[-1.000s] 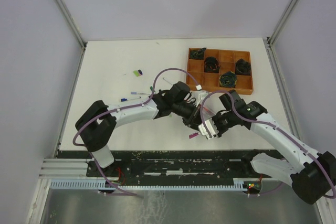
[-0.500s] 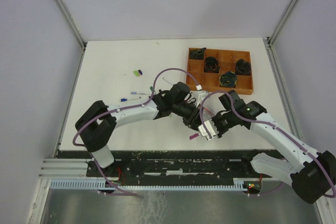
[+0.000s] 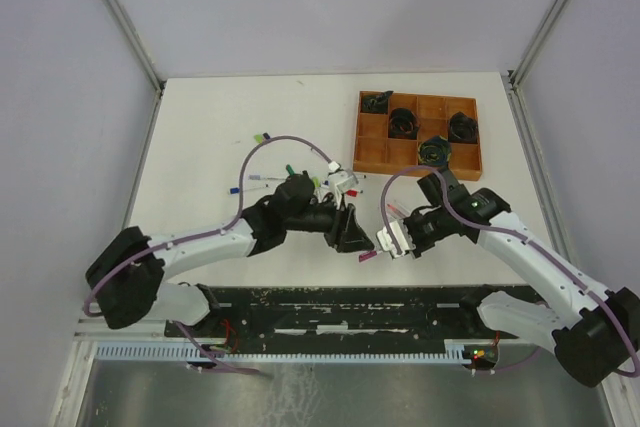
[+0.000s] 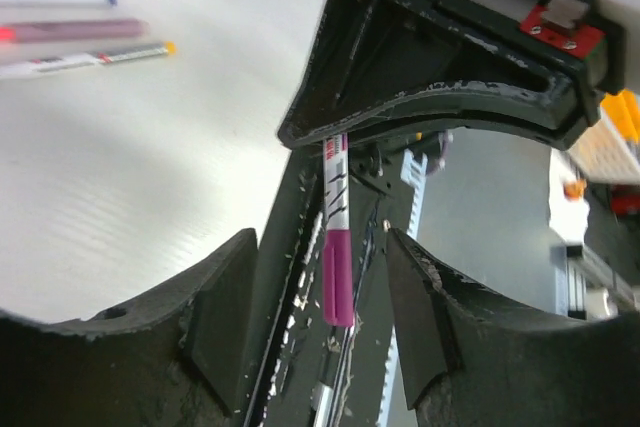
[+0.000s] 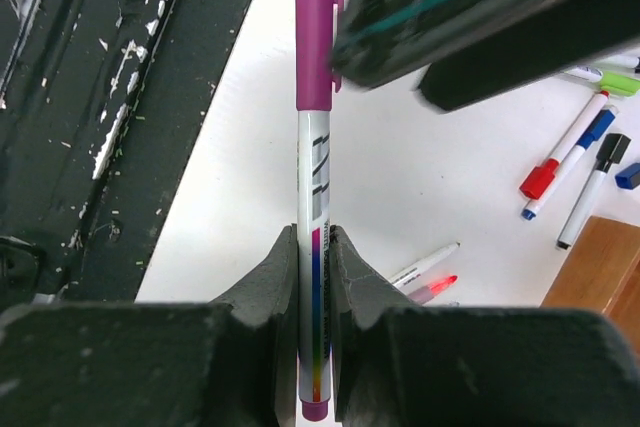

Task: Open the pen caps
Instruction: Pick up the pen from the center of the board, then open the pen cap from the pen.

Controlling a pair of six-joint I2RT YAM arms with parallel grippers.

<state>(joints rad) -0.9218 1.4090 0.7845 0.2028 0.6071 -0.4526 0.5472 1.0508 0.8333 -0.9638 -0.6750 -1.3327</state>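
White-shelled left arm point(image 3: 205, 240) and right arm point(image 3: 525, 250), black at joints and bases; lilac cables point(image 3: 285, 138) looping alongside; scuffed matte-black jaws.

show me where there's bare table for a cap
Bare: the table along its far edge, left wall to brown tray. Crowded: the middle, where loose pens lie and the left gripper and right gripper meet at the purple-capped pen.

Two arms are counted: left arm point(image 3: 215, 240), right arm point(image 3: 520, 247). One brown tray point(image 3: 372, 130) is seen, with four dark objects point(image 3: 402, 123) in its compartments. One magenta-capped pen point(image 5: 313, 177) is counted off the table. Three loose pens point(image 4: 70, 30) are counted in the left wrist view; the table total cannot be settled from above.
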